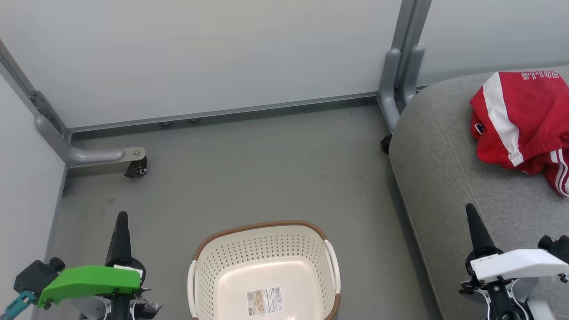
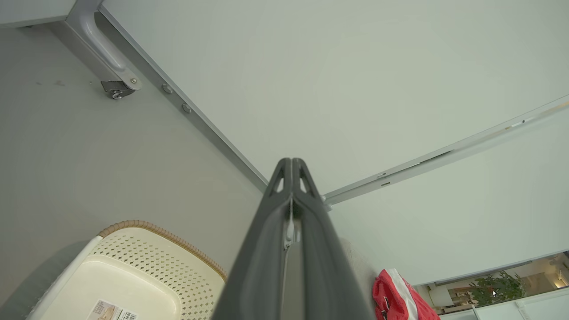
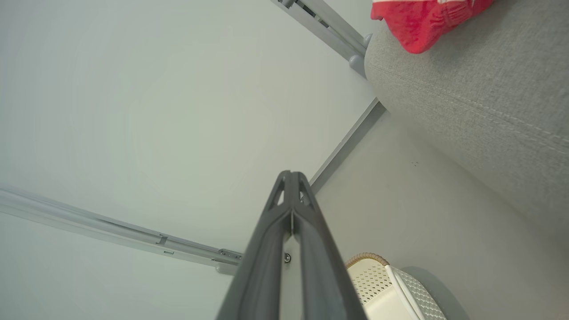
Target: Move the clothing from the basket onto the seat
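Clothing is lying on the seat at far right, basket is sitting empty near centre; left gripper and right gripper are resting pinched closed, empty-handed, so parking them clear is looking best.

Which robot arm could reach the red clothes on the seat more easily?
Probably the right. The right gripper is at the seat, near the red clothing; the left gripper sits left of the basket.

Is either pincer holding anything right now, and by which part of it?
Nothing is held. The left pincer and the right pincer are both shut and empty; the clothing lies on the seat, touching neither.
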Motion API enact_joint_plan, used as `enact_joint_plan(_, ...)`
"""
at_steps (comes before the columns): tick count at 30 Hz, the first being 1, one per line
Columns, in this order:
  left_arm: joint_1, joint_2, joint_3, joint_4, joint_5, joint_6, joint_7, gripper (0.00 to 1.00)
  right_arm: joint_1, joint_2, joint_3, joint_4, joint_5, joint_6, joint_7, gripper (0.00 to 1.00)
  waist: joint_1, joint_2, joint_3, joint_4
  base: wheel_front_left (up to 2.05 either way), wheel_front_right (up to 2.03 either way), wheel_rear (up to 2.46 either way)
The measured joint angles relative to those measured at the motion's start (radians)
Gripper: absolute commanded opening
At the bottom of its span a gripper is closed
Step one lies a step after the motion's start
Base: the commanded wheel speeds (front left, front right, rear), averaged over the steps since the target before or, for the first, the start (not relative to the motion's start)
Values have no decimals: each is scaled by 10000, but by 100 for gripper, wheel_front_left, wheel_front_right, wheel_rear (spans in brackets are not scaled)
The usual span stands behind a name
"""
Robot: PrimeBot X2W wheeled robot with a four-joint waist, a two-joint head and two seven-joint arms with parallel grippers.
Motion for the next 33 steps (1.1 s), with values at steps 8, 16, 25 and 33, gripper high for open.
enact_joint_plan(8,-37,-4,79,-27,-855,31,196,0,-126,-10,-33,88,863,0,203,0,0,0,-7,-68,0,0,0)
enact_joint_plan(16,-58,-6,159,-44,-1569,36,401,0,-180,-25,-67,184,1636,0,403,0,0,0,-15,-134,0,0,0)
enact_joint_plan(25,-144,-10,261,-69,-2374,44,619,0,-291,-35,-100,278,2474,0,617,0,0,0,-23,-211,0,0,0)
enact_joint_plan(33,-163,-12,332,-88,-3014,48,794,0,-350,-42,-123,357,3149,0,765,0,0,0,-31,-277,0,0,0)
